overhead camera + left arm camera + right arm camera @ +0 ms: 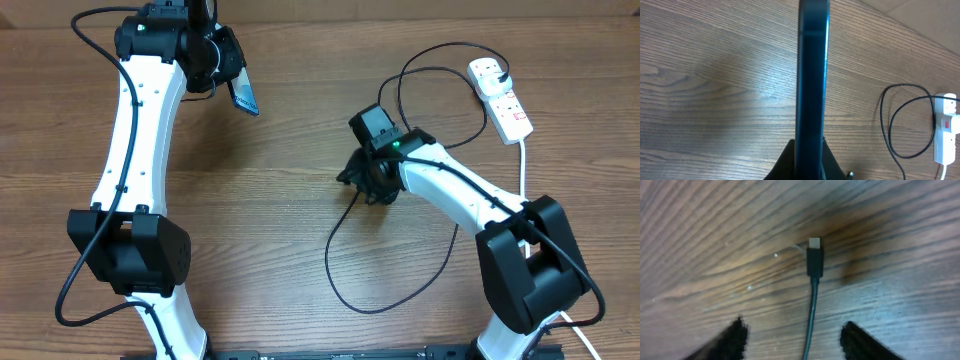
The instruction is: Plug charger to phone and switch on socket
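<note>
Charger (814,262) tip flat on the table (280,200) near its centre, pointing to 12 o'clock in the right wrist view, cable trailing to 6. Straddled by the right gripper (802,337), spread wide, apparently touching nothing. Best lowered straight and closed on the black connector body, leaving the metal end free and square for insertion. Phone (243,95) at 11 o'clock, pinched edge-on by the left gripper (807,167), off the table. Socket (505,100) at 2 o'clock; white adapter (500,76) seemingly seated in its far outlet; no other container.
</note>
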